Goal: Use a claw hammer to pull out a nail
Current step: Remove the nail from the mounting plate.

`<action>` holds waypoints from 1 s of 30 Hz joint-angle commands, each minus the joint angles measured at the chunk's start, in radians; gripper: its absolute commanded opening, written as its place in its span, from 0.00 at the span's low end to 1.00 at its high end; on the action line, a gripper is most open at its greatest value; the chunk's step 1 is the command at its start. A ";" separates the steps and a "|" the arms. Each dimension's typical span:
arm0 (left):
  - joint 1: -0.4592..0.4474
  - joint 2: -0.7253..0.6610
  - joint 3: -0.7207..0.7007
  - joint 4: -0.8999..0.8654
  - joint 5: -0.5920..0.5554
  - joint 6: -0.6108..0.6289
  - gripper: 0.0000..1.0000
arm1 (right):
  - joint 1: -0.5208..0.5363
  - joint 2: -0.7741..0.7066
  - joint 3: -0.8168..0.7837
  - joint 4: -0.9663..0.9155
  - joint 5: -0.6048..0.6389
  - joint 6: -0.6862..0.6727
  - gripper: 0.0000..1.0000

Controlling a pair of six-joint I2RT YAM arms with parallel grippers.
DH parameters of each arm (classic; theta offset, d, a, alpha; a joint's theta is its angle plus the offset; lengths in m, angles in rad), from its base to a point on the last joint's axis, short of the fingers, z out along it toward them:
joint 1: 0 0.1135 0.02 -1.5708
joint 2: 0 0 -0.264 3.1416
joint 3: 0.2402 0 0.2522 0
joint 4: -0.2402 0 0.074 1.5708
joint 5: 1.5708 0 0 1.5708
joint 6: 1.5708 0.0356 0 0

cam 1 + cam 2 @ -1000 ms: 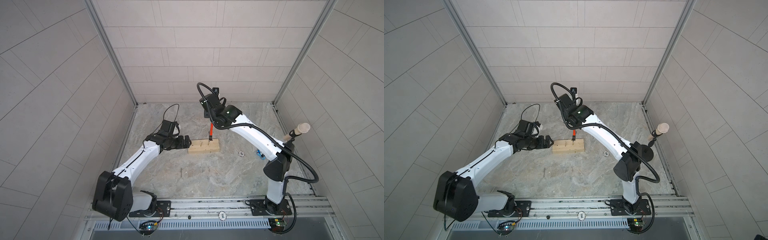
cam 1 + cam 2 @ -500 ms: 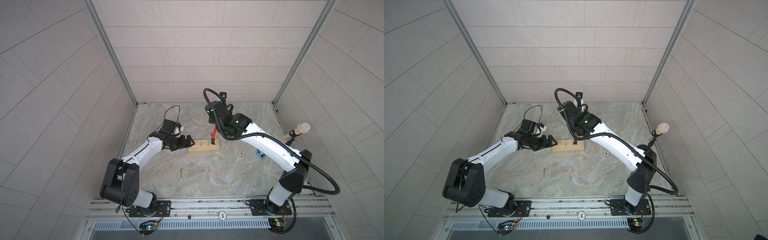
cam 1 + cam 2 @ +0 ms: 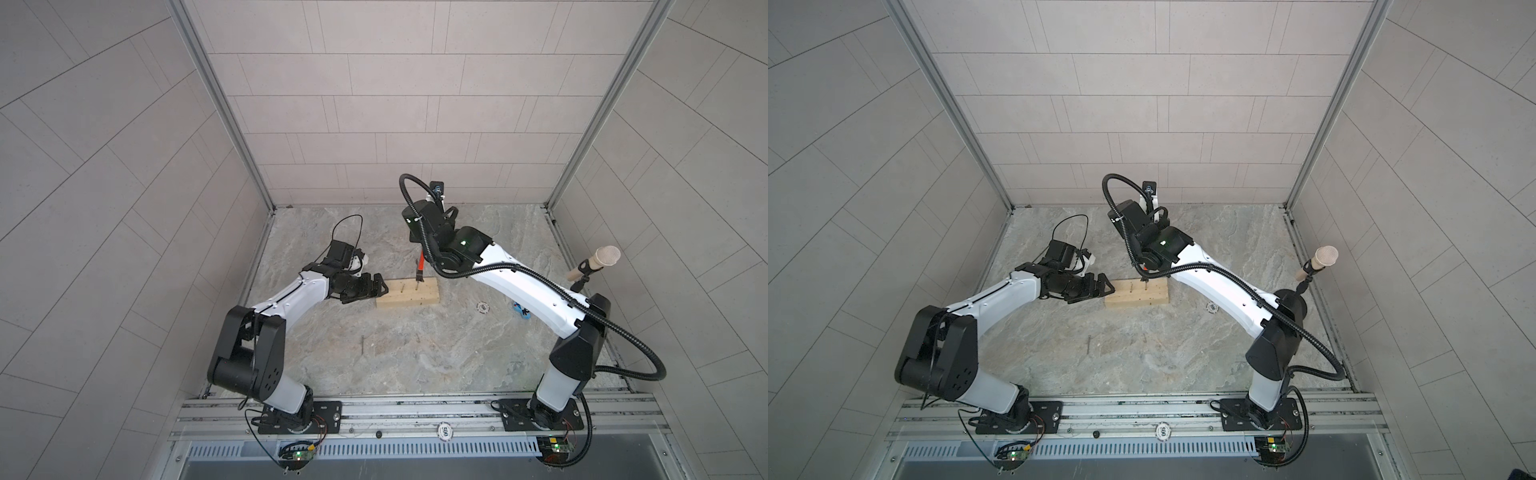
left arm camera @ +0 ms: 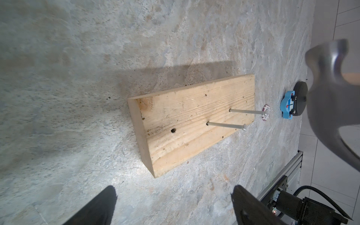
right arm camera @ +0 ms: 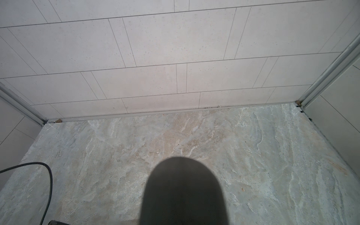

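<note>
Right gripper (image 3: pixel 418 245) is clamped on the handle part of the claw hammer (image 3: pixel 420 266), which hangs head-down over the wooden block (image 3: pixel 409 296) in both top views. Its orange shaft shows below the jaws and its steel head sits just beside the nail (image 3: pixel 417 286) farther from the left arm. Whether the claw is hooked under that nail's head I cannot tell. In the left wrist view the hammer head is a blurred silver shape at the frame edge, and the block carries a second nail (image 4: pixel 226 125) and an empty hole (image 4: pixel 173 130). The left gripper (image 4: pixel 173 196) is spread wide and empty, just short of the block's end, with bare worktop (image 4: pixel 78 97) between. The hammer is probably stiff and head-heavy, and its smooth shaft may twist in the jaws under a prying load. A hold far up the handle should give the best leverage. The block looks light and loose, so it would likely lift unless the left gripper pins it down.
</note>
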 commanded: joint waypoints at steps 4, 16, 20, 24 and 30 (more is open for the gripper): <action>0.000 0.060 -0.003 0.023 0.024 0.026 0.91 | 0.003 0.083 0.139 0.066 0.017 -0.039 0.00; -0.001 0.176 0.064 0.037 0.031 0.012 0.82 | -0.004 0.149 0.229 0.061 0.032 -0.076 0.00; 0.000 0.205 0.080 0.019 0.002 -0.002 0.76 | -0.006 0.167 0.271 0.017 0.039 -0.077 0.00; 0.000 0.213 0.081 0.005 -0.017 -0.005 0.75 | -0.006 0.166 0.275 -0.001 0.045 -0.071 0.00; -0.002 0.230 0.102 -0.036 -0.063 0.000 0.68 | -0.006 0.170 0.275 -0.007 0.064 -0.072 0.00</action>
